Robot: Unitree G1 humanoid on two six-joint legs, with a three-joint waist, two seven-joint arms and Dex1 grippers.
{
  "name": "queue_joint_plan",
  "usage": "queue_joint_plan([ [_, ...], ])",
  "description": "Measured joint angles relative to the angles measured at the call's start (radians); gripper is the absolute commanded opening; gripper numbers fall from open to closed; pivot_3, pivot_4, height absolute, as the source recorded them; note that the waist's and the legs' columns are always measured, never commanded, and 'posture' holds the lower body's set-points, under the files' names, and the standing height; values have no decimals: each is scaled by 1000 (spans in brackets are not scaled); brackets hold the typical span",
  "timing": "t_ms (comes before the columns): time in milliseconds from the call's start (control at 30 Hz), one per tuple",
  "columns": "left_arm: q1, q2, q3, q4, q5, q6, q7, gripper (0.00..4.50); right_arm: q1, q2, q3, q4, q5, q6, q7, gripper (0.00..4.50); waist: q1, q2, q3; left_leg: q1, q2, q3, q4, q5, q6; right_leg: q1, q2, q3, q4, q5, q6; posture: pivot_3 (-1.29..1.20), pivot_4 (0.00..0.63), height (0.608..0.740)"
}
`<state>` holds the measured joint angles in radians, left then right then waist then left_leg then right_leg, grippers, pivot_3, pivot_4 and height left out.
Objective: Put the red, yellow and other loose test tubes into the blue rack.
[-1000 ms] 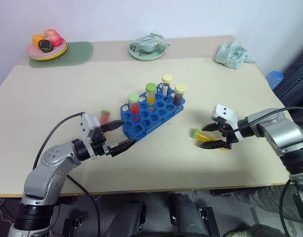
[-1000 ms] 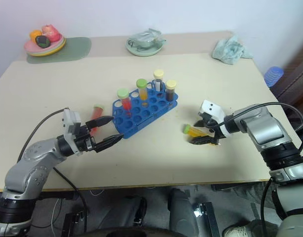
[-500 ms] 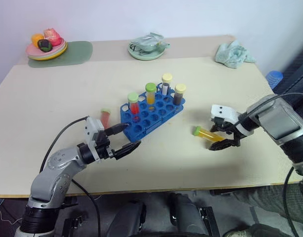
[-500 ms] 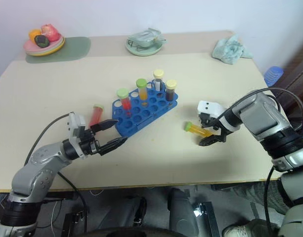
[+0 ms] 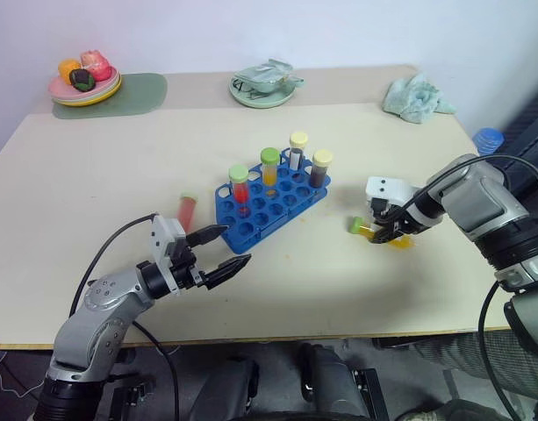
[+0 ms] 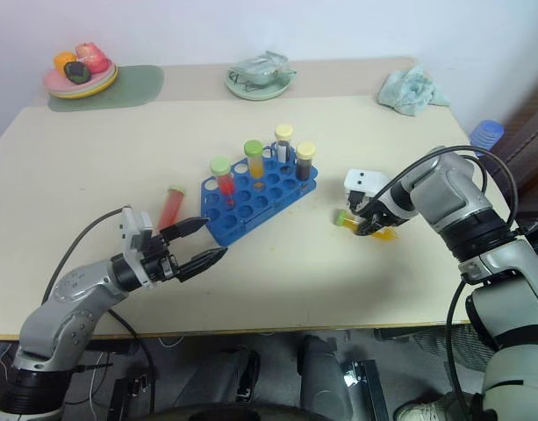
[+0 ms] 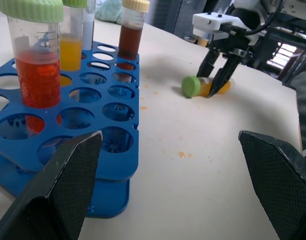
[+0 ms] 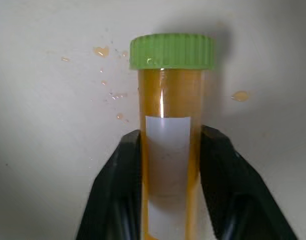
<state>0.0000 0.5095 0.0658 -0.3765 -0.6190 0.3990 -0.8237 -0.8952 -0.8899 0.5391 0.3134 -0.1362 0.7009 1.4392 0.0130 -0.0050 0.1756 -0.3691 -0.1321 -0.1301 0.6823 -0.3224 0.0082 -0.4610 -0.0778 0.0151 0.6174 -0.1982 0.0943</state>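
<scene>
The right gripper (image 8: 167,165) pinches the lying yellow tube (image 8: 168,125) right of the blue rack (image 5: 270,203); next, lift and upright it, while the left gripper (image 5: 220,248) gapes wide.

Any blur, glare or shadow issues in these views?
Left wrist view: the left end effector fingers loom large and soft, while the blue rack and the far yellow tube read sharp. Right wrist view: the yellow tube sharp, a thin glare streak above its white label, soft shadow beside it. Head views: even light, soft shadows on the table.
</scene>
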Motion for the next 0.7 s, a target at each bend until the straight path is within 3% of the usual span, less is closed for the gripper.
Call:
queue_joint_plan([
  [167, -5, 4, 1, 2, 0, 0, -4, 4500, 69, -13, -57, -87, -4, -13, -19, 1699, 0, -1, -1, 0, 0, 0, 0, 0, 0, 0, 0, 0, 0, 0, 0, 0, 150, 740],
  [267, -5, 25, 13, 9, -1, -1, -16, 4500, 208, -16, -162, -282, 124, 9, 2, 1699, 2, 0, 0, -3, 0, -1, -1, 0, 0, -2, 0, -1, 0, 0, 0, 0, 150, 740],
  [433, -14, 44, 28, 12, -3, 6, -33, 4500, 347, 156, -378, -586, 409, 73, -60, 1699, 0, 1, 0, -2, 1, 0, 0, 0, 0, -1, 0, 0, 0, 2, 0, 0, 150, 740],
  [700, -55, 87, 36, 13, -18, 39, -57, 4500, 366, 421, -484, -619, 516, 30, -350, 1699, -2, 0, 0, -2, 1, -1, 0, 0, 0, -2, 1, 0, 0, 2, 0, 0, 150, 740],
])
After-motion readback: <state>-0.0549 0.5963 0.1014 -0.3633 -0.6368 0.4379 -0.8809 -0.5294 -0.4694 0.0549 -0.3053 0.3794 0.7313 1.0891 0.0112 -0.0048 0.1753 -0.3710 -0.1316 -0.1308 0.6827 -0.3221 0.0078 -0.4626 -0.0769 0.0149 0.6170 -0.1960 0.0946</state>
